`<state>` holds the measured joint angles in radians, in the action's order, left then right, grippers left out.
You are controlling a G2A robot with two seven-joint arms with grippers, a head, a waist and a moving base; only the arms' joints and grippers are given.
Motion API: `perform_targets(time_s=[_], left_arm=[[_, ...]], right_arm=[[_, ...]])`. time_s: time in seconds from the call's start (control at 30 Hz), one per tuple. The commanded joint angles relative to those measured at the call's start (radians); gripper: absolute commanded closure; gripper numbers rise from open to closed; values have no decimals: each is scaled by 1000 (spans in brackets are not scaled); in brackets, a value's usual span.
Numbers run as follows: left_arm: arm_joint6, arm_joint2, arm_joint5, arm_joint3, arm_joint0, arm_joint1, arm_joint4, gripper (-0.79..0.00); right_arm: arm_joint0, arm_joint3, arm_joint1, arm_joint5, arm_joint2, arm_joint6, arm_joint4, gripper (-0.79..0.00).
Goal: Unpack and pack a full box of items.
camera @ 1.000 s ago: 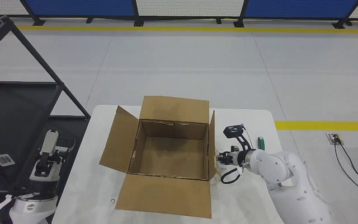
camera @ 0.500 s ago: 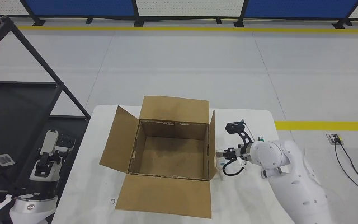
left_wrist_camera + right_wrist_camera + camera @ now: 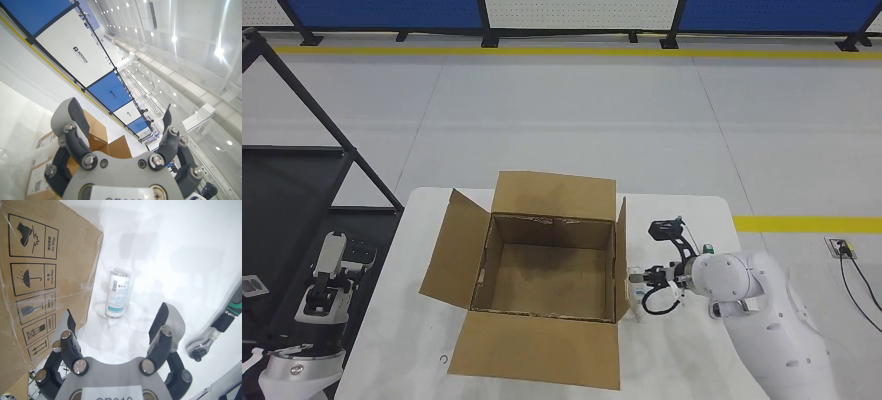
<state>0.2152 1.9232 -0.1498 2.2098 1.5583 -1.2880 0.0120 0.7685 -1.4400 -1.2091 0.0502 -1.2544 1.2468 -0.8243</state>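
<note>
The white table (image 3: 682, 212) carries a big brown cardboard box (image 3: 534, 352) with all four flaps folded out. As much of its floor as the top view shows is bare.

The right gripper (image 3: 117, 314) hangs low over the tabletop just beside the box's printed side wall, with its jaws spread wide and nothing between them. The left gripper (image 3: 121, 106) is parked well away from the work and tilted up toward the ceiling, its jaws also parted and empty.

A steel ratchet wrench with a black and green handle (image 3: 209, 339) lies on the table on the far side of the right gripper from the box. Directly ahead of that gripper's spread jaws, a small white cylindrical bottle with a printed label (image 3: 117, 293) lies on its side, close to the box wall but not touching it.

With the box looking emptied and items lying outside it, this reads as the packing stage, with the bottle the likely pick. The next move probably calls for lowering the jaws astride the bottle's round body and closing gently so it doesn't roll.

The box's near wall hides the floor strip beneath it. The wrench handle is cut off at the frame edge, and whether the bottle has a cap is hard to tell.
</note>
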Motion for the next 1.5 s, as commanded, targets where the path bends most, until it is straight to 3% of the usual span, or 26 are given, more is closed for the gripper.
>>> perform_targets(time_s=[0.0, 0.13, 0.4, 0.47, 0.83, 1.07, 1.4, 1.43, 1.47], left_arm=[[0, 0, 0, 0, 0, 0, 0, -785], [0, 0, 0, 0, 0, 0, 0, -785], [0, 0, 0, 0, 0, 0, 0, -785], [0, 0, 0, 0, 0, 0, 0, -785], [0, 0, 0, 0, 0, 0, 0, -785], [0, 0, 0, 0, 0, 0, 0, -785], [0, 0, 0, 0, 0, 0, 0, -785], [0, 0, 0, 0, 0, 0, 0, -785], [0, 0, 0, 0, 0, 0, 0, -785]], right_arm=[[3, -25, 5, -1, -19, -11, -9, -785], [18, -81, 25, -10, -92, 32, -35, -785], [48, -168, 64, -146, -236, 116, -26, -785], [75, -205, 71, -129, -278, 126, -16, -785], [89, -203, 73, -118, -275, 111, -37, -785], [16, -55, 79, -64, -207, 70, -239, -785], [-135, 263, 83, -173, -163, 72, -260, -785], [-144, 284, 83, -178, -158, 69, -258, -776], [-150, 301, 82, -183, -150, 67, -257, -690]])
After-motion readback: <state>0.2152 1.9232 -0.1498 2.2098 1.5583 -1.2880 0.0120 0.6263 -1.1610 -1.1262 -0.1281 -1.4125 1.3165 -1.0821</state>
